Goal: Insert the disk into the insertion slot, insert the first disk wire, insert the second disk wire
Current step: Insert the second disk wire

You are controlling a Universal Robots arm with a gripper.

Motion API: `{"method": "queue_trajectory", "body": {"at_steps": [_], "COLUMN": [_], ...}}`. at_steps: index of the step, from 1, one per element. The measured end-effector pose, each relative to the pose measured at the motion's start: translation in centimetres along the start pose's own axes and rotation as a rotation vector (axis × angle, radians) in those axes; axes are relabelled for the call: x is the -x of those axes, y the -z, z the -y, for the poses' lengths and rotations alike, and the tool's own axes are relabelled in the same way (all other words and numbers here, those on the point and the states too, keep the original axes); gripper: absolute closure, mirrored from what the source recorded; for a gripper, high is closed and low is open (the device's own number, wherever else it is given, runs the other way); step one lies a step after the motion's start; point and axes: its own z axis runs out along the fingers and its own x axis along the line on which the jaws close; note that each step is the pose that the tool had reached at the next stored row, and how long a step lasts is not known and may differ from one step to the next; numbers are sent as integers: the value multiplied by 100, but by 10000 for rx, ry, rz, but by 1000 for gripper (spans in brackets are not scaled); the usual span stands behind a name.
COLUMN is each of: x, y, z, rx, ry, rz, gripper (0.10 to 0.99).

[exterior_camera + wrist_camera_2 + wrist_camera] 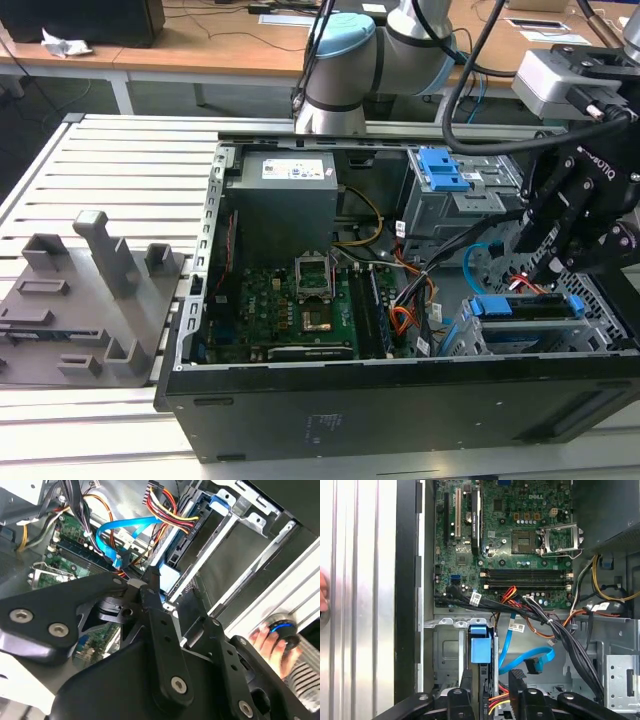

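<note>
The disk [481, 647] sits in the slot [449, 647]. The gripper [491, 676], fingers apart, straddles the red wire [495, 700], apparently to work its plug.

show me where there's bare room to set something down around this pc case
Free: the slatted table, bordered by the grey fixture and the case side wall. Crowded: the drive corner inside, with gripper, light-blue cable and disk.

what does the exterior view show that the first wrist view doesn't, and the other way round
Exterior view: grey fixture tray beside the case, the arm's base, the blue clip on the tall cage. First wrist view: a hand's edge, the dark plug on the light-blue cable. Both: motherboard, that cable, pincer by the disk.
</note>
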Motion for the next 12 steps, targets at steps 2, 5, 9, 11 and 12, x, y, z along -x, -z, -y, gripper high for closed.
{"method": "queue_trajectory", "body": {"at_steps": [2, 5, 9, 11, 12], "x": [0, 0, 14, 111, 156], "y": [0, 0, 0, 2, 3], "z": [0, 0, 0, 4, 6], "rx": [-8, -16, -19, -19, -19], "ry": [702, 1431, 1640, 1640, 1641], "rz": [-32, -65, -74, -74, -75], "gripper": [667, 667, 667, 667, 667]}}
